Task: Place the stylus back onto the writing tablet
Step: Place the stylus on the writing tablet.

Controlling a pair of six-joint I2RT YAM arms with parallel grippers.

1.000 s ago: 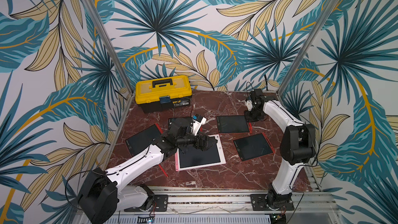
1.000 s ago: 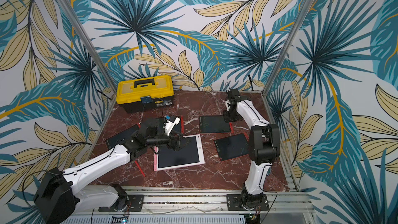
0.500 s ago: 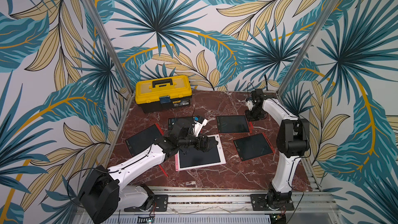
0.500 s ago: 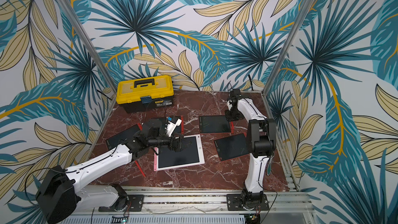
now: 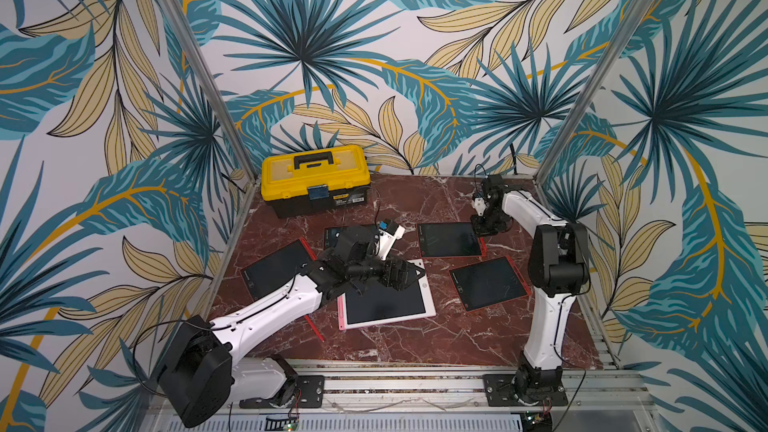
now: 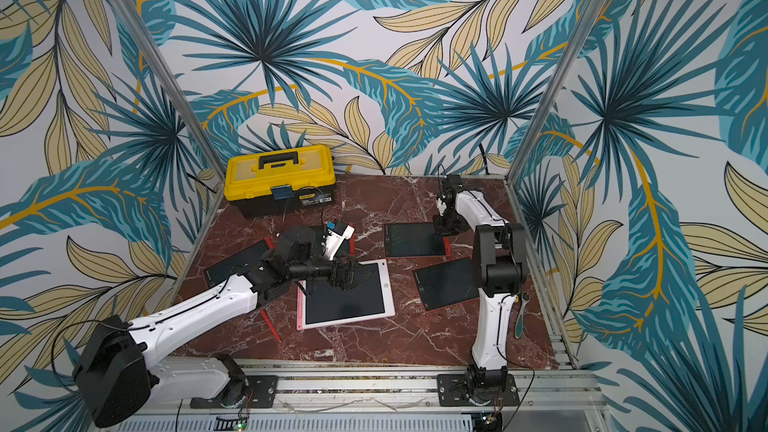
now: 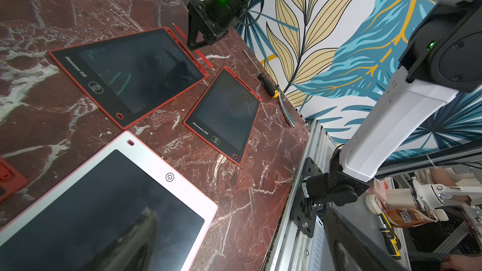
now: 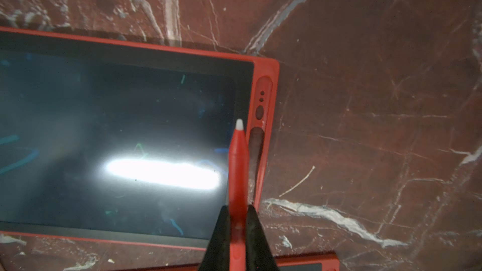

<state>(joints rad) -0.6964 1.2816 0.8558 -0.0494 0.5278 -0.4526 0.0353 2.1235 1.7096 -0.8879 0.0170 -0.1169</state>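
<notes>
At the back right of the table [image 5: 415,201], the right gripper [image 8: 238,226] is clenching the red stylus [image 8: 238,168] near its rear end, with the white tip pointing forward. Compared with a second ago, the right arm [image 5: 557,259] is swinging its elbow inward and the gripper is sinking a little toward the red tablet [image 8: 263,69], with its jaws staying just as tight. That is bringing the stylus low over the tablet's edge. In the right wrist view the shaft is lying over the border of the screen [image 8: 117,116], just beside the slot [image 8: 258,147] and nearly parallel to it, but not yet in it. Whether it is touching the screen, I cannot tell. I am judging this to be the final alignment before seating, with a small sideways shift toward the slot still needed.

Meanwhile the left gripper [image 5: 399,276] is hanging wide open and empty over the white tablet [image 5: 428,311]. It is hardly moving over that second, so it is taking no part.

As for containers, the slot is lying empty along its visible length. At the back, the yellow toolbox [image 5: 316,178] is sitting with its lid down, hiding its contents.
</notes>
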